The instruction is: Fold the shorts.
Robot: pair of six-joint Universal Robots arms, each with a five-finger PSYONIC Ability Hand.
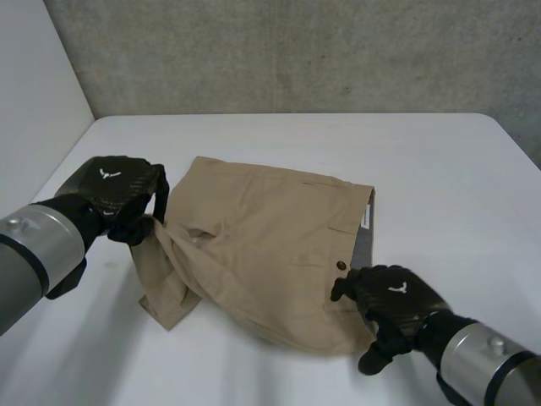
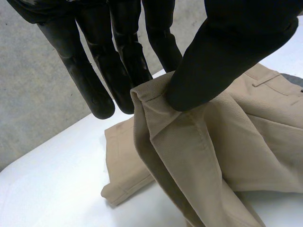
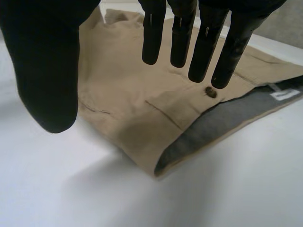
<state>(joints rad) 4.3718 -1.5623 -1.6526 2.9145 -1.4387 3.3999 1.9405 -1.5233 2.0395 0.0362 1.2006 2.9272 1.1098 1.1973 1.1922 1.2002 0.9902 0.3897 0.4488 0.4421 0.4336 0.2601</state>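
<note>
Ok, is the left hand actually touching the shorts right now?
Touching. In the left wrist view the left hand pinches a raised edge of the shorts between thumb and fingers.

A white table [image 1: 439, 161] with a grey wall [image 1: 296, 51] (rough, speckled) behind it.

Left hand [image 1: 118, 190] and right hand [image 1: 393, 300] are both black and glove-like, with a faint woven sheen on the back and a small white mark there; the fingers [image 3: 153, 38] are slim, matte, round-tipped rods; the thumb [image 3: 45, 71] is thicker and blunt; left arm [image 1: 38, 241] and right arm [image 1: 486, 359] are smooth grey cylinders, each ringed by a black band.
</note>
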